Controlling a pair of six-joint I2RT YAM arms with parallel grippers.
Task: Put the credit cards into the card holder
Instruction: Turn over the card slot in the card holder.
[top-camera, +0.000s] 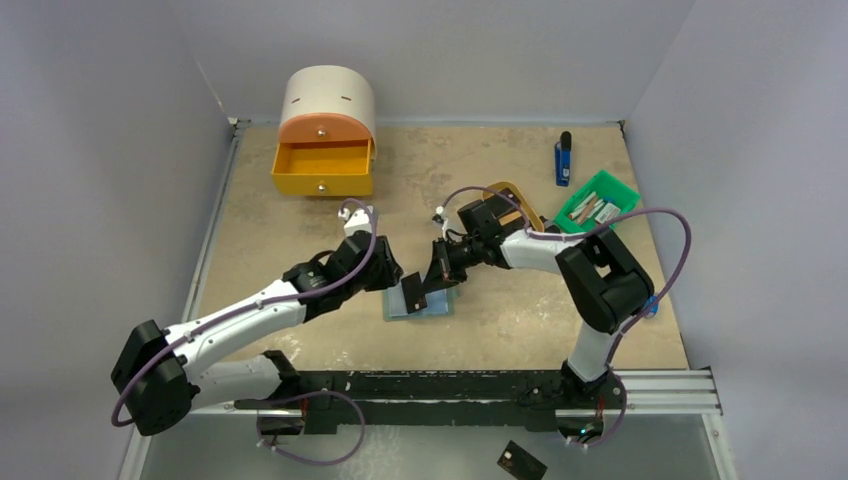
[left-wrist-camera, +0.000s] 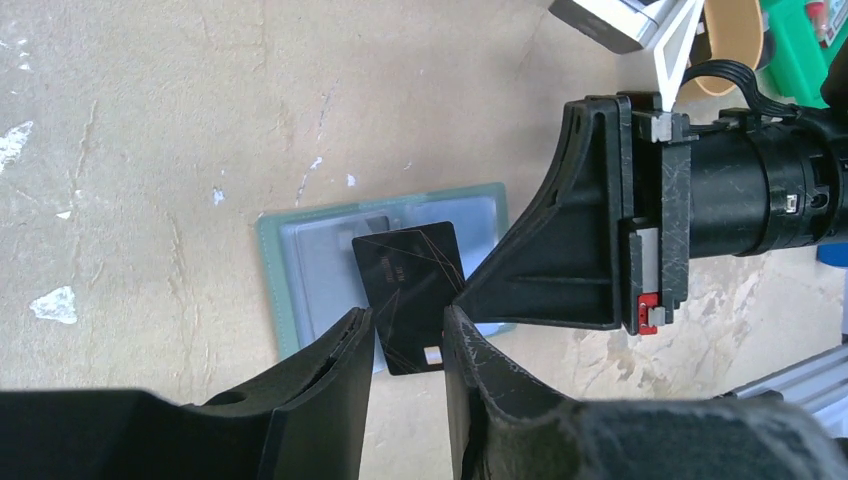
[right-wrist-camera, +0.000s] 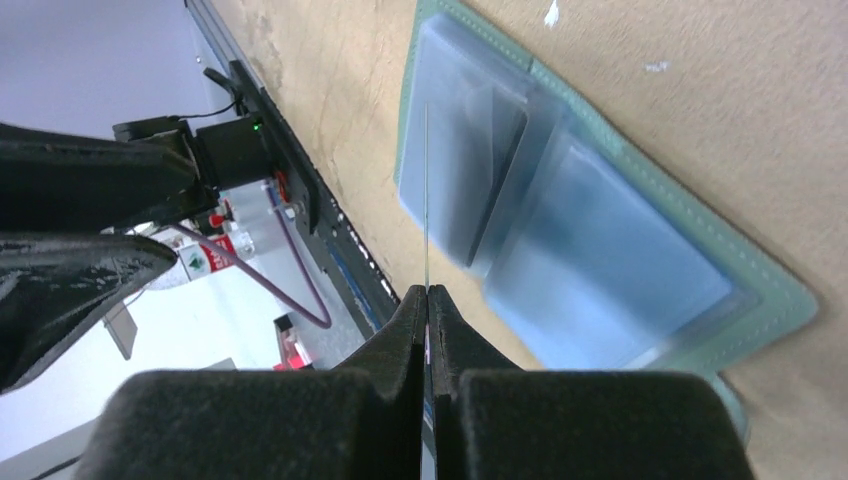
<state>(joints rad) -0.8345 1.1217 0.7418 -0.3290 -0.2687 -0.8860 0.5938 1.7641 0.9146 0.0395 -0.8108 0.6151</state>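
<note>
**Card insertion, step in progress.** The right gripper (right-wrist-camera: 427, 300) is pinched fully closed on one edge of a credit card (left-wrist-camera: 405, 290). It holds the card tilted above the open card holder (top-camera: 432, 303). The holder lies flat on the table (top-camera: 520, 315), at centre and toward the near side, between the two arms. The left gripper (left-wrist-camera: 405, 322) hovers just left of the card with its jaws parted, gripping nothing.

Judged from this pose, the card's free edge has not yet entered a pocket. To do the step well:
- Bring the leading edge to the pocket mouth at a shallow angle.
- Keep that edge parallel with the slot.
- Slide the card rather than press it.
- Use the left gripper to pin the holder so it cannot skate.

The right wrist view shows the card edge-on as a thin line over the pale blue pockets (right-wrist-camera: 600, 280). A darker shape in one pocket may be a seated card, but this cannot be told. The left wrist view and the top view both show the card's face and its light mark. Only the top view shows a second credit card (top-camera: 521, 461), lying beyond the table's near edge, past the arm bases.
</note>
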